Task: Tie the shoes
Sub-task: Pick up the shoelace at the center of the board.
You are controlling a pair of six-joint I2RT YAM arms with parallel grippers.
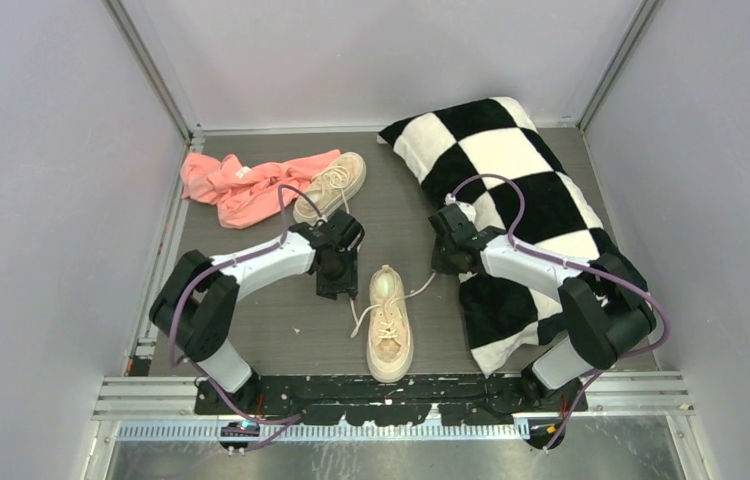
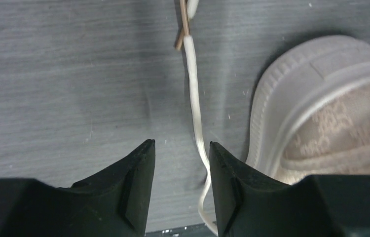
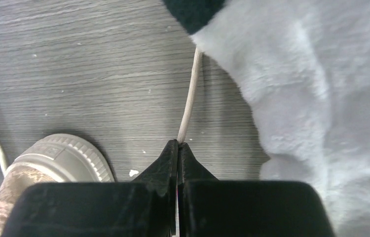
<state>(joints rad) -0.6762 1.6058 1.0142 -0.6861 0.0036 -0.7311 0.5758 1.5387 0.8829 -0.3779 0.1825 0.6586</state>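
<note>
Step in hand: gathering the lace ends of the near shoe [image 1: 389, 325], at table [image 1: 271, 335] centre; second shoe [image 1: 331, 185] lies at the back, just left of centre.
- Right gripper [image 3: 178, 144]: pinched tight on the right lace [image 3: 189, 98].
- Left gripper [image 2: 182, 145]: parted astride the left lace [image 2: 195, 108], holding nothing.
- Next move, likely: close on the left lace, then cross the ends.

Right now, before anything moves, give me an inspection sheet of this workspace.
Surface: grey wood-grain tabletop, few pale specks.
Job's things: beige canvas sneaker with pale sole near the arms, untied, laces trailing both sides; second beige sneaker at the back left.
Clutter: crumpled pink cloth, back left; black-and-white checkered pillow, right.
Claws: left claw open over one cream lace, not gripping; right claw shut on the other cream lace.
Cables: purple cables looped along both arms.
Surroundings: pale grey walls; metal rail at the near edge.
</note>
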